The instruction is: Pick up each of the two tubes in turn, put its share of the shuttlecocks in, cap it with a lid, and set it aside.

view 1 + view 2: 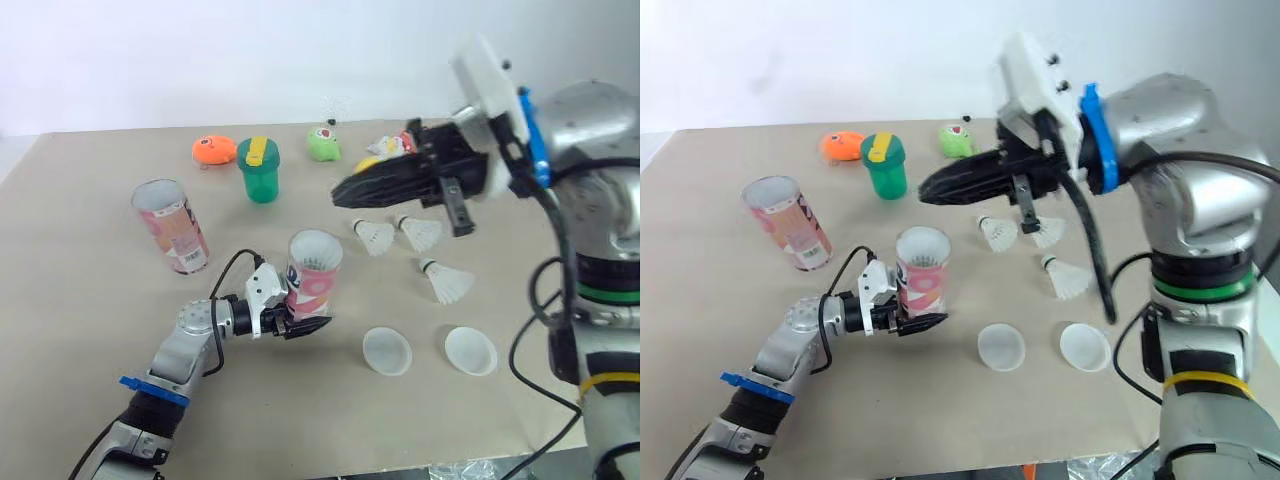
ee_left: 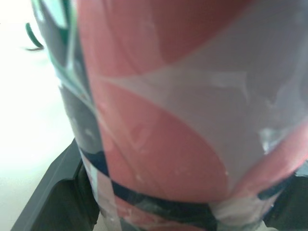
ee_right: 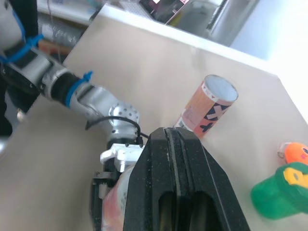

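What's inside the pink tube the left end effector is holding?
The pink-and-white cardboard tube in the left end effector has an open top showing pale white; its wall hides anything deeper.

Bright diffuse light; faint soft shadows on table point(image 1: 90, 330); wall point(image 1: 200, 60) glaring.
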